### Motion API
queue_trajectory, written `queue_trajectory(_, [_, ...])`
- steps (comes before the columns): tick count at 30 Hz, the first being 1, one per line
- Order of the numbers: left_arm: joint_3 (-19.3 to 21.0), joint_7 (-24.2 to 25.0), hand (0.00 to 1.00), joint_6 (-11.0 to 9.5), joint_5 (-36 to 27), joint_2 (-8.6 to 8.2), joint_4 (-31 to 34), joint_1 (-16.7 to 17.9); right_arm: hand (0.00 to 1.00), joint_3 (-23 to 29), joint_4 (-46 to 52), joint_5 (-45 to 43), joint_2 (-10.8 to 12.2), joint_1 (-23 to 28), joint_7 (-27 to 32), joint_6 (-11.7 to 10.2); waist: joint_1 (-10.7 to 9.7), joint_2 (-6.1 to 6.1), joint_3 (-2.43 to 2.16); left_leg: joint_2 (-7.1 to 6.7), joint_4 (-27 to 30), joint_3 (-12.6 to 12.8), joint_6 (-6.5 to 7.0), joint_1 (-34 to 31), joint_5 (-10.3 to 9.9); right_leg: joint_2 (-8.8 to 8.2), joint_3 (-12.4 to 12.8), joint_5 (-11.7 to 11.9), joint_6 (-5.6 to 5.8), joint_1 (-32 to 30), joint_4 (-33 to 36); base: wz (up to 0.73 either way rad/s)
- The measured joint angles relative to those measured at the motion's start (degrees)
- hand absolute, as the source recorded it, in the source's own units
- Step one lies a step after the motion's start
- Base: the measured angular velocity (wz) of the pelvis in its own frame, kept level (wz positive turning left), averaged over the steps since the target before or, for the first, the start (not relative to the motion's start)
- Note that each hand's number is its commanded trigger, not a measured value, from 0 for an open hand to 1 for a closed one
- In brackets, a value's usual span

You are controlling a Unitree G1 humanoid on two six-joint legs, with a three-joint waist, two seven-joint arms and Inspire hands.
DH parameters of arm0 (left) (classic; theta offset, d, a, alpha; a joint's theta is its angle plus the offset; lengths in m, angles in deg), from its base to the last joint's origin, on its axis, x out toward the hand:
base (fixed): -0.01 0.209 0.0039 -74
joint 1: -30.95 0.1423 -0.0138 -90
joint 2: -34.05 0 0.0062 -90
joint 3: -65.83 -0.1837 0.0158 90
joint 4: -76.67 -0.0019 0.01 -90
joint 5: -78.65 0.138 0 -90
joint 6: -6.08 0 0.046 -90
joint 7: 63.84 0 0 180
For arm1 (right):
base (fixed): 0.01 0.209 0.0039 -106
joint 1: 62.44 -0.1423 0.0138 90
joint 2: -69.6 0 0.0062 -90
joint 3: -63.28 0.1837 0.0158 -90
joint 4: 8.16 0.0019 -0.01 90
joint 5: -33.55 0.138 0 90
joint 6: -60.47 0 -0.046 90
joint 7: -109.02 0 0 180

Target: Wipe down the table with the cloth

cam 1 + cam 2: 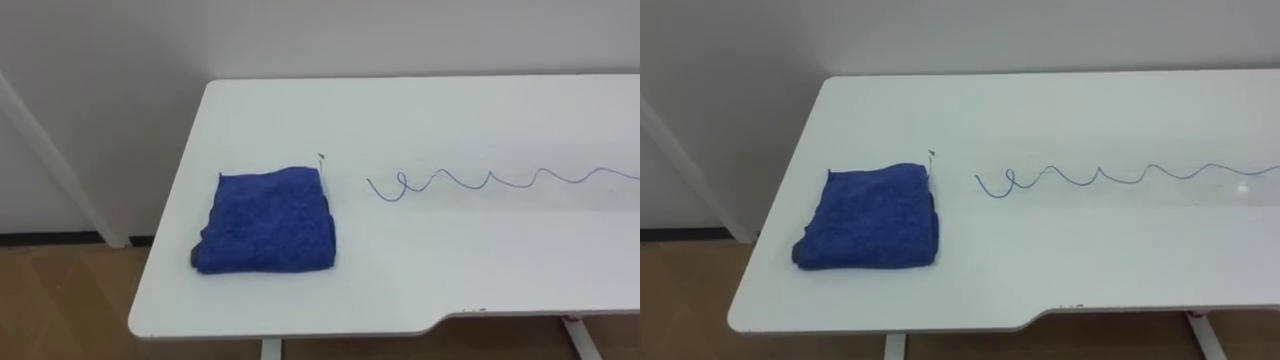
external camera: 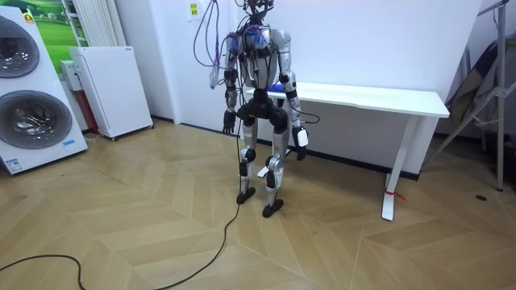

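Folded blue cloth (image 1: 266,221) on white surface (image 1: 450,270), beside wavy pen line (image 1: 480,180); left robot hand (image 2: 229,122) and right robot hand (image 2: 300,142) hang low, the left open, the right's grasp state untellable.

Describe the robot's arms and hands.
Both arms are slim, with silver-grey shells and black joints. The left hand is dark; the right hand is dark with a white patch. Coloured cables hang by the left shoulder.

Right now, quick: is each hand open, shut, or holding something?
Left hand: hanging at the robot's side, open.
Right hand: hanging by the table, cannot be told.
The blue cloth lies on the table.
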Motion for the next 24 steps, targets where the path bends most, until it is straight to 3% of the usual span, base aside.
queue_trajectory(3, [4.9,0.1,0.0,-0.4,-0.7,0.88,0.9,0.0,0.0,12.6,0.0,16.4,-1.7,0.6,3.3,-0.1,-2.5,-0.56,-0.11,-0.1,0.1,0.2,0.0,-0.2,0.0,-0.12,0.0,-0.3,0.0,0.1,0.0,-0.03])
queue_trajectory(6, [7.2,0.1,0.0,-0.1,-0.6,1.7,1.6,-0.1,0.0,19.6,0.1,21.3,-4.0,0.3,6.1,-0.1,-3.7,-1.12,-0.19,-0.11,-0.1,0.7,0.01,0.1,0.0,-0.14,0.6,-0.3,0.04,-0.1,0.1,-0.12])
queue_trajectory(8, [8.5,0.0,0.0,-0.1,-0.6,2.45,4.0,0.0,0.0,22.0,1.9,22.7,-6.8,-0.2,9.8,-0.4,-4.0,-1.6,-0.13,-0.11,-0.3,1.0,0.01,0.2,0.0,-0.14,1.0,-0.3,0.08,-0.4,0.1,-0.1])
queue_trajectory(12, [7.6,-0.1,0.0,-0.4,-0.6,3.94,4.9,-1.7,0.0,21.4,13.7,16.8,-8.7,-3.9,18.7,-1.7,-3.5,-2.61,-0.17,0.04,0.2,2.0,0.03,-1.5,0.0,-0.03,2.1,-0.3,0.08,-2.4,1.1,-0.1])
queue_trajectory(15, [6.9,-0.2,0.0,-0.5,-0.6,4.1,4.8,-2.9,0.0,20.1,21.3,10.0,-8.8,-6.7,22.6,-2.4,-2.6,-3.1,-0.22,0.04,0.5,2.4,0.05,-2.3,0.0,-0.05,2.5,-0.2,0.19,-3.5,1.4,-0.07])
queue_trajectory(19, [4.3,-0.5,0.0,-1.4,-0.6,4.64,4.8,-2.7,0.0,14.2,37.3,-2.9,-9.1,-10.5,26.9,-3.1,-1.2,-3.24,-0.24,0.1,1.3,2.7,0.05,-3.8,0.0,-0.11,1.7,-0.2,0.19,-5.0,2.1,0.01])
queue_trajectory(24, [1.4,-0.4,0.0,-1.4,-0.6,4.85,6.4,-1.1,0.0,5.1,54.6,-21.9,-9.0,-10.8,28.2,-4.6,2.3,-3.48,-0.24,0.09,1.2,2.2,0.05,-3.6,0.0,-0.07,1.1,-0.2,0.19,-4.9,2.0,0.07])
